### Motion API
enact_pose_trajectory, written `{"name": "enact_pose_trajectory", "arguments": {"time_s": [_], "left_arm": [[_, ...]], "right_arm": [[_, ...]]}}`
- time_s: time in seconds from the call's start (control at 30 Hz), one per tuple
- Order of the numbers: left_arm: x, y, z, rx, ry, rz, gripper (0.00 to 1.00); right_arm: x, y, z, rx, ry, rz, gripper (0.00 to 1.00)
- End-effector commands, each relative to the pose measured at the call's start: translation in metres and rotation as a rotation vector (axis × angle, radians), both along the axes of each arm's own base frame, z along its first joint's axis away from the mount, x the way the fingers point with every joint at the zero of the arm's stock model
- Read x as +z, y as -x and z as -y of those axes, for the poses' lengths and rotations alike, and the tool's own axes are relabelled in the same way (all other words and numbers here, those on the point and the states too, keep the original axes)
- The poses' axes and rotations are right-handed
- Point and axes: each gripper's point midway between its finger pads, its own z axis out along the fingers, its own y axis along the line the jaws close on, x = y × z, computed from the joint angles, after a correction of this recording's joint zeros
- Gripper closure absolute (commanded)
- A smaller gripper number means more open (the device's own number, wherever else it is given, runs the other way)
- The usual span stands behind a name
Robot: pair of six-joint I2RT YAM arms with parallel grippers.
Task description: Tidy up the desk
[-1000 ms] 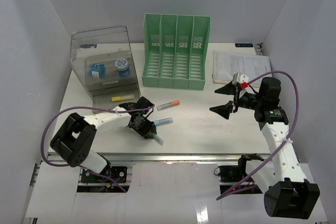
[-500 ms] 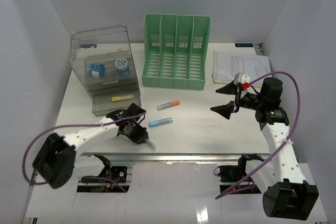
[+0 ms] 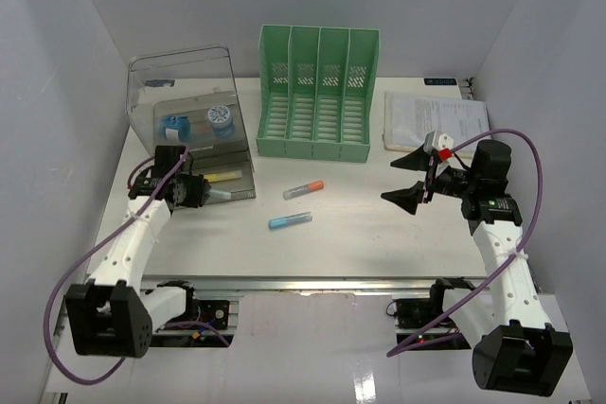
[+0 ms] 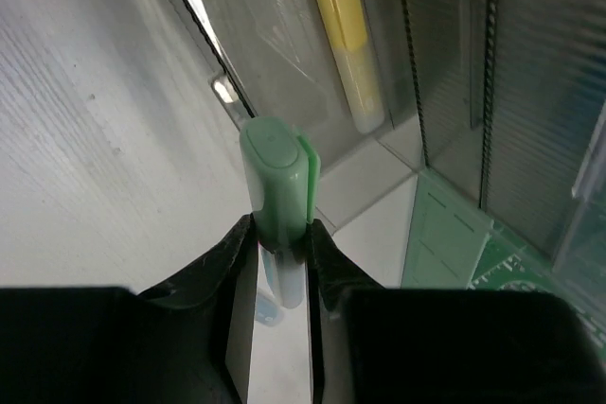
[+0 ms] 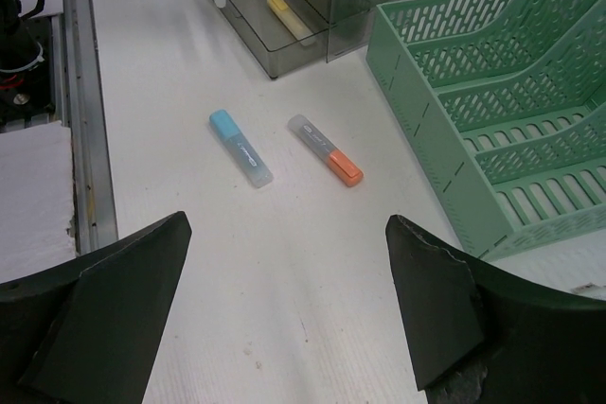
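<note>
Two markers are lying loose on the worktop (image 3: 379,234), which is filling the middle of the top view from the arm bases at the bottom edge up to the back wall. The blue marker (image 3: 289,221) and the orange marker (image 3: 303,189) are sitting just left of centre, both slanting up toward the right, apart from each other and roughly midway between the two hands.

Left of them, the drawer box (image 3: 180,92) is standing in the upper left with its bottom drawer (image 3: 244,188) pulled out, and a yellow marker (image 3: 221,177) is lying lengthwise inside it. The left hand (image 4: 280,262) is clamping a green marker (image 4: 277,177) between its fingers, cap end leading. In the left wrist view that cap is pointing up the frame at the drawer's edge, with the yellow marker lying just above and to the right, its long axis nearly parallel to the green one's. Judging by this, the coming move is turning on carrying the green marker over that edge, then letting go so it lands alongside the yellow one.

At the right of the top view, the right hand (image 3: 390,182) is hovering with its jaws spread wide and gripping nothing, facing the loose pair, so it is looking free to take the orange one.
</note>
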Motion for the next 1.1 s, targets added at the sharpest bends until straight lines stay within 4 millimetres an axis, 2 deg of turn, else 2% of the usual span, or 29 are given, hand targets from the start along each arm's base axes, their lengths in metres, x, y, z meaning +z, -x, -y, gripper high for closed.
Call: {"name": "enact_pose_trajectory", "arguments": {"time_s": [0.0,0.03,0.13,0.27,0.43,0.53,0.63,0.7,0.73,0.77,0.8,0.87,0.9,0.97,1.07], "left_arm": [[0.004,-0.032,-0.007,0.087,0.08,0.011,1.0],[0.002,-0.037,-0.015,0.117,0.092,0.009,0.99],[-0.004,-0.052,-0.022,0.14,0.109,0.004,0.85],[-0.007,-0.065,-0.026,0.129,0.105,-0.003,0.52],[-0.01,-0.065,-0.024,0.086,0.13,0.012,0.28],[-0.012,-0.061,-0.022,0.04,0.139,0.026,0.23],[-0.003,-0.058,-0.019,-0.032,0.132,0.081,0.21],[0.016,-0.062,-0.012,-0.173,0.082,0.206,0.2],[0.027,-0.057,-0.004,-0.296,0.045,0.279,0.19],[0.043,-0.057,0.001,-0.373,0.005,0.374,0.19],[0.049,-0.049,0.011,-0.507,-0.03,0.431,0.19],[0.058,-0.032,0.019,-0.604,-0.082,0.51,0.18],[0.06,-0.023,0.02,-0.625,-0.107,0.533,0.17],[0.061,-0.002,0.021,-0.645,-0.167,0.575,0.13],[0.058,0.022,0.022,-0.649,-0.203,0.613,0.08]], "right_arm": [[-0.001,0.006,-0.002,0.046,-0.011,0.016,0.1],[-0.001,0.01,-0.003,0.076,-0.015,0.031,0.1],[-0.002,0.026,-0.009,0.173,-0.035,0.064,0.1],[-0.015,0.037,-0.02,0.237,0.007,0.098,0.1],[-0.079,0.051,-0.068,0.368,0.297,0.121,0.1],[-0.119,0.052,-0.09,0.442,0.475,0.206,0.1],[-0.145,0.037,-0.11,0.456,0.632,0.28,0.1],[-0.158,0.027,-0.134,0.494,0.699,0.295,0.1],[-0.17,0.024,-0.143,0.512,0.733,0.275,0.1],[-0.161,0.015,-0.155,0.508,0.73,0.289,0.1],[-0.164,0.012,-0.163,0.515,0.745,0.276,0.1],[-0.183,0.005,-0.183,0.548,0.785,0.226,0.1],[-0.18,-0.003,-0.194,0.539,0.783,0.232,0.1],[-0.191,-0.011,-0.205,0.518,0.802,0.205,0.1],[-0.194,-0.021,-0.219,0.493,0.79,0.196,0.1]]}}
